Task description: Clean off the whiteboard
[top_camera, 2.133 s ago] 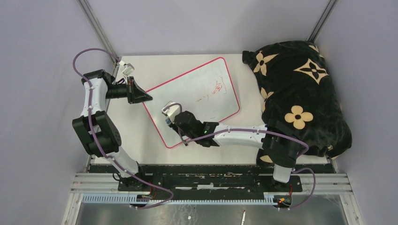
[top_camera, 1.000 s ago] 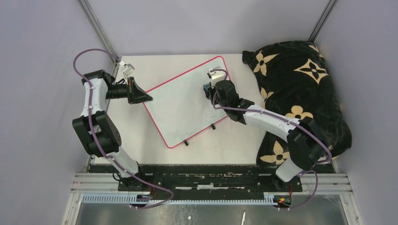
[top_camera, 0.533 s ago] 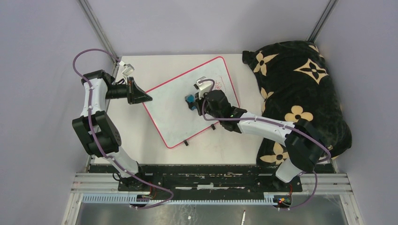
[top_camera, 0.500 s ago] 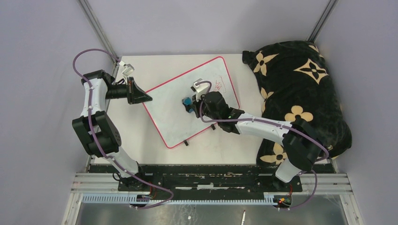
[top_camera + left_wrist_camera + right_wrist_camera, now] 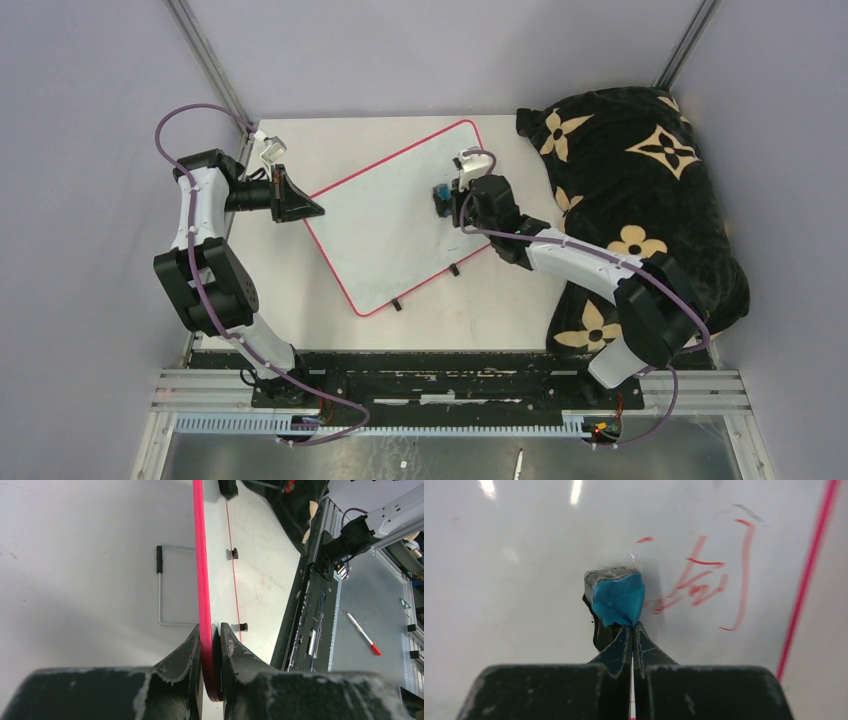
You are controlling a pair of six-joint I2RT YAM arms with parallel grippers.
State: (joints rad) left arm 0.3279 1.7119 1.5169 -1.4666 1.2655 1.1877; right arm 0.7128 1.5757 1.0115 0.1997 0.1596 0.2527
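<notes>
Moved right: eraser (image 5: 618, 601), now at red marks (image 5: 704, 580) (blanket (image 5: 640, 150) beside whiteboard (image 5: 380, 230)).

White table (image 5: 500, 312), whiteboard (image 5: 385, 235), black floral blanket (image 5: 640, 185)

walls (image 5: 420, 50): plain lilac-grey | tabletop (image 5: 500, 310): white | blanket (image 5: 640, 180): black, floral, right side | rail (image 5: 450, 400): aluminium, near edge

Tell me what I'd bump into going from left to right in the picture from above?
Left arm's black elbow → left tool → whiteboard → black flowery blanket. The right tool and its blue eraser sit over the whiteboard, so I skipped them.
</notes>
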